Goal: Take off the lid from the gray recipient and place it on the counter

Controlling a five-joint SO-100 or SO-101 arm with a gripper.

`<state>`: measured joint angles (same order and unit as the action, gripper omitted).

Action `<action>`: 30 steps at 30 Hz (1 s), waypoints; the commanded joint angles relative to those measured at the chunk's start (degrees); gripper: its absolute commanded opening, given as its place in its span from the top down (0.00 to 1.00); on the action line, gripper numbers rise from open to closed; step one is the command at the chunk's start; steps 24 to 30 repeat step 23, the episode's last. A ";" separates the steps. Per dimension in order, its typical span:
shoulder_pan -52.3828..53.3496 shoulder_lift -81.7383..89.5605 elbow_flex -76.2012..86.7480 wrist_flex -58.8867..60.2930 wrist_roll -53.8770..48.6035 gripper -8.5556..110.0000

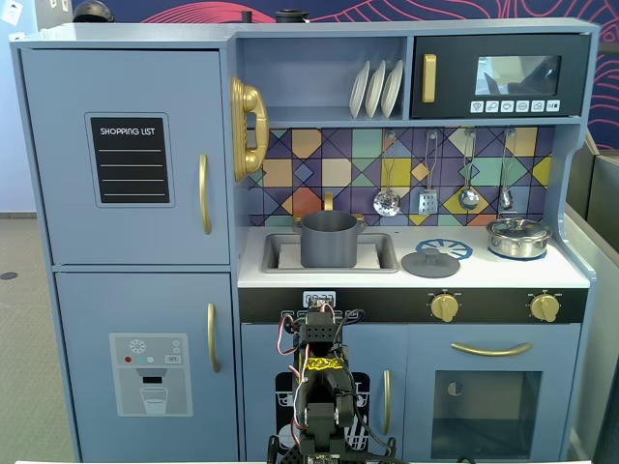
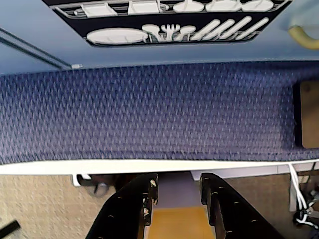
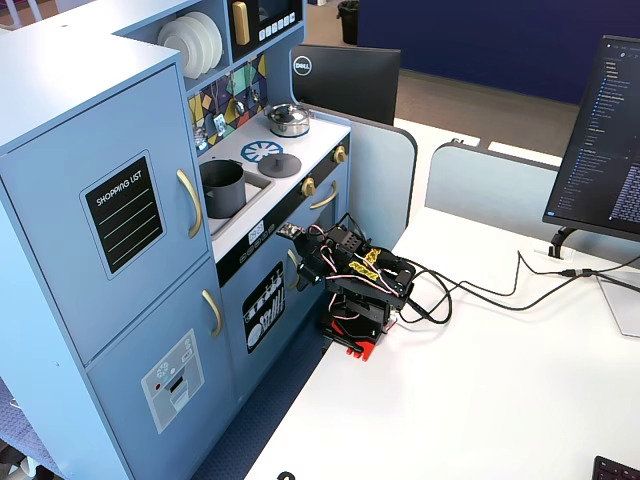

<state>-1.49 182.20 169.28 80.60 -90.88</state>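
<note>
Folded up right at the bottom edge of a fixed view is the arm, tucked low in front of the toy kitchen, wires and all. Its gripper [image 2: 177,191] pokes in from 6 o'clock in the wrist view: the two black fingers [image 2: 144,199] sit a little apart with nothing between them, just a greyish-purple and orange surface showing through the gap. So it's slightly open and holding nothing. It's pointed at the dishwasher door print [image 2: 164,22], not at anything it needs to work on, which looks like a parked rest pose.

Now the fun part. From the front, the gray recipient [image 1: 330,239] stands in the sink basin [image 1: 382,253], and its top looks open, with a dark rim and no dome or knob on it. The lid [image 1: 430,263] lies flat on the counter [image 1: 503,273], at about 3 o'clock from the pot and clear of it, knob up, overlapping the lower edge of the blue burner print [image 1: 447,247]. The angled fixed view agrees: pot [image 3: 222,187] in the sink, lid [image 3: 276,165] beside it on the white top.

My read is that the job is basically finished already: lid off, resting stable on a flat spot where it can't roll, arm pulled clear. The shiny steel pot [image 1: 518,237] at the far 3 o'clock end of the counter still has its own lid on and isn't part of this.
</note>
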 commanded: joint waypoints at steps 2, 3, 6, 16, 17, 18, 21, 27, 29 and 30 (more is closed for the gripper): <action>0.35 -0.09 2.64 7.12 2.90 0.90; 0.44 -0.09 2.64 7.12 3.08 0.90; -0.18 -0.09 2.64 7.12 3.08 0.90; -0.26 -0.09 2.64 7.12 3.16 0.89; -0.26 -0.09 2.64 7.12 3.16 0.89; -0.26 -0.09 2.64 7.12 3.16 0.89; -0.26 -0.09 2.64 7.12 3.16 0.89; -0.26 -0.09 2.64 7.12 3.25 0.89; -0.26 -0.09 2.64 7.12 3.25 0.89; -0.26 -0.09 2.64 7.12 3.25 0.89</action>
